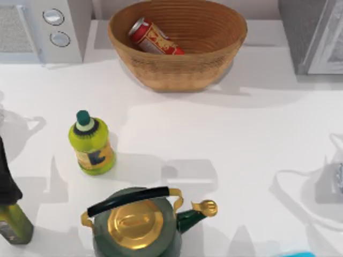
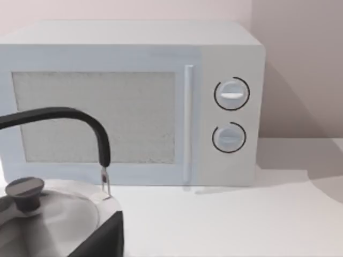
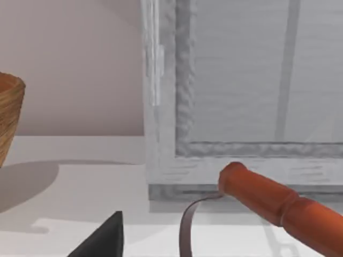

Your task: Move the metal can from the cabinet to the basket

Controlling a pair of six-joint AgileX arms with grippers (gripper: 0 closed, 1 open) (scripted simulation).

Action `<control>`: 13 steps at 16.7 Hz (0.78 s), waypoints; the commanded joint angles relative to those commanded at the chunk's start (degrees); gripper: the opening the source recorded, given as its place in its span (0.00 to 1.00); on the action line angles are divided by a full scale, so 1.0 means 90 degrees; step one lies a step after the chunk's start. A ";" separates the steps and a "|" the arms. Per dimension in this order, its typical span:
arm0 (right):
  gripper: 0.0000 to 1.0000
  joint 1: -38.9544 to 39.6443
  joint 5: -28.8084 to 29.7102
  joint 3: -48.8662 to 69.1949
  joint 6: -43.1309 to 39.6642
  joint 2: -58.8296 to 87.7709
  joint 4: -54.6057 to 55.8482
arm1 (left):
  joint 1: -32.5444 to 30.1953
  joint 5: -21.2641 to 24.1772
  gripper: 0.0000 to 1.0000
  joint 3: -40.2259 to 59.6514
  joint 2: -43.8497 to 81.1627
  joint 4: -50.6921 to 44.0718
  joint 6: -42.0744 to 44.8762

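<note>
The metal can [image 1: 154,38], red with yellow-white markings and a silver top, lies on its side inside the wicker basket [image 1: 214,61] at the table's back middle. The grey speckled cabinet [image 1: 305,32] with its pale framed door [image 3: 241,80] stands at the back right, and its door fills much of the right wrist view. That view also catches the basket's edge [image 3: 8,118]. A dark part of my left gripper [image 2: 110,235] shows low in the left wrist view, and a dark part of my right gripper [image 3: 102,238] low in the right wrist view. Neither is near the can.
A white microwave [image 1: 64,27] with two knobs stands back left. On the front left are a yellow-green bottle [image 1: 92,144], a green and gold kettle [image 1: 139,225] and a dark bottle [image 1: 10,214]. A silver kettle [image 2: 37,214] sits before the microwave. An orange handle [image 3: 273,201] lies by the cabinet.
</note>
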 joint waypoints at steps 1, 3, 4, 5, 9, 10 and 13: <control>1.00 0.0000 0.0000 0.0000 0.0000 0.0000 0.0000 | 0.0000 0.0000 1.00 0.0000 0.0000 0.0000 0.0000; 1.00 -0.0059 -0.0195 0.0176 -0.0002 0.0147 0.0132 | 0.0000 0.0000 1.00 0.0000 0.0000 0.0000 0.0000; 1.00 -0.0140 -0.0388 0.0320 -0.0007 0.0310 0.0268 | 0.0000 0.0000 1.00 0.0000 0.0000 0.0000 0.0000; 1.00 -0.0260 -0.0628 0.0479 -0.0015 0.0533 0.0450 | 0.0000 0.0000 1.00 0.0000 0.0000 0.0000 0.0000; 1.00 -0.1105 -0.1841 0.1173 -0.0048 0.1858 0.1645 | 0.0000 0.0000 1.00 0.0000 0.0000 0.0000 0.0000; 1.00 -0.1397 -0.2174 0.1350 -0.0060 0.2266 0.2051 | 0.0000 0.0000 1.00 0.0000 0.0000 0.0000 0.0000; 1.00 -0.2405 -0.3183 0.1858 -0.0095 0.3592 0.3447 | 0.0000 0.0000 1.00 0.0000 0.0000 0.0000 0.0000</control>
